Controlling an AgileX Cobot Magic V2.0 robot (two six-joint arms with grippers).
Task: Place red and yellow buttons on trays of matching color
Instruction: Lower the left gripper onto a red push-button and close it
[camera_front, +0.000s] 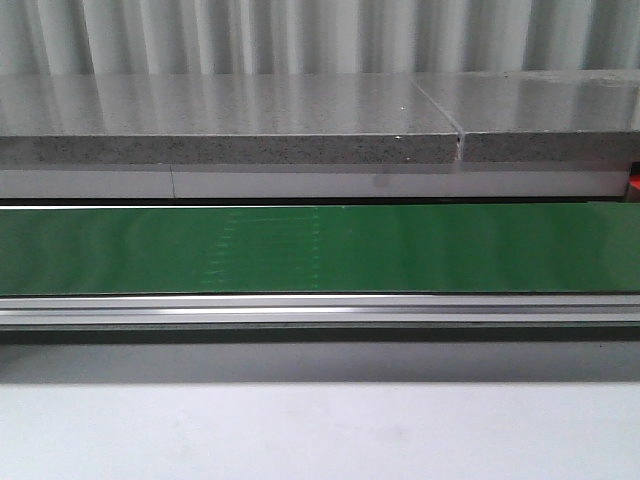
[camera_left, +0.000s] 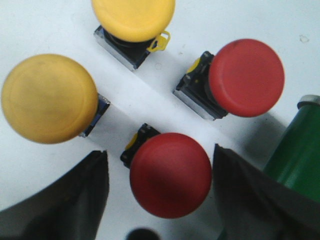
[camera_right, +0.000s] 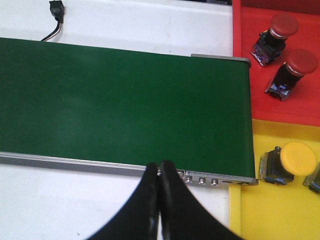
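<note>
Below, glossy domed red button (camera_left: 170, 175) between end-effector fingers (camera_left: 70, 200).

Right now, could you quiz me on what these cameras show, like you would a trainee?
1. True or false: the right gripper is open.
2. How many red buttons lie in the red tray? A) one B) two C) four
3. Fill in: the left gripper hangs open around a ___ button.

Key: 1 false; 2 B, one and another; 3 red.
</note>
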